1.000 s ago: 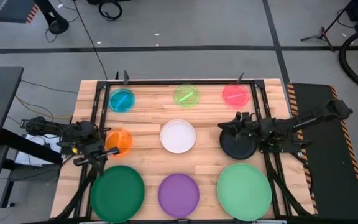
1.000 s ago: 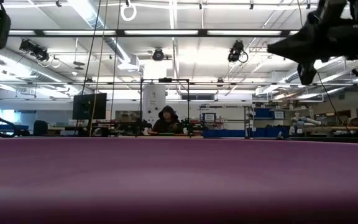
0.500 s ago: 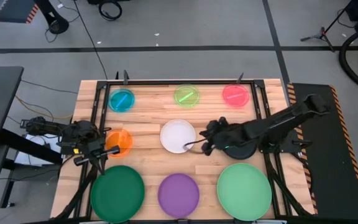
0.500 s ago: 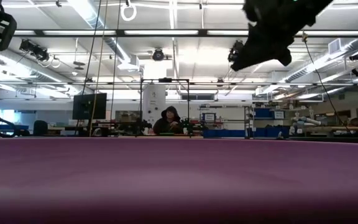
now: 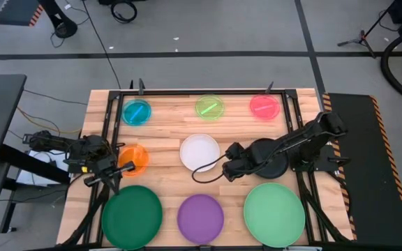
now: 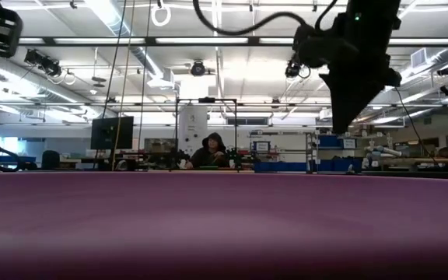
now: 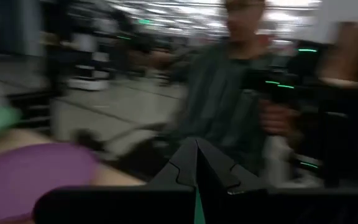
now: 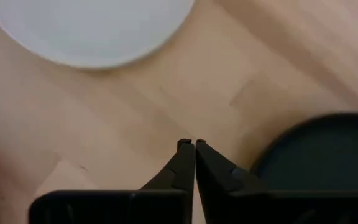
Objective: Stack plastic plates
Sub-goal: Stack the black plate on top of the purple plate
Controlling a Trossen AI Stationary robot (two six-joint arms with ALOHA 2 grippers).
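Note:
Nine plates lie singly on the wooden table: small blue (image 5: 137, 111), green (image 5: 209, 107) and pink (image 5: 264, 106) along the far edge. In the middle row are orange (image 5: 134, 159), white (image 5: 199, 153) and black (image 5: 269, 162). Along the near edge are dark green (image 5: 132, 216), purple (image 5: 200, 217) and light green (image 5: 274, 215). My right gripper (image 8: 193, 144) is shut and points down at bare wood between the white plate (image 8: 92, 31) and the black plate (image 8: 328, 155), touching neither. My left gripper (image 5: 110, 174) is shut beside the orange plate, at the table's left.
A black frame (image 5: 201, 90) borders the table's far edge and sides. Bare wood (image 5: 232, 188) shows between the plate rows. In the low view the purple plate (image 6: 224, 233) fills the foreground. A person (image 6: 211, 152) sits far behind the table, and another person (image 7: 229, 93) shows in the left wrist view.
My right arm has reached from above the black plate toward the table's left, to the gap between the white and black plates. Its gripper has tipped from level to pointing down and has come lower. No plate has moved.

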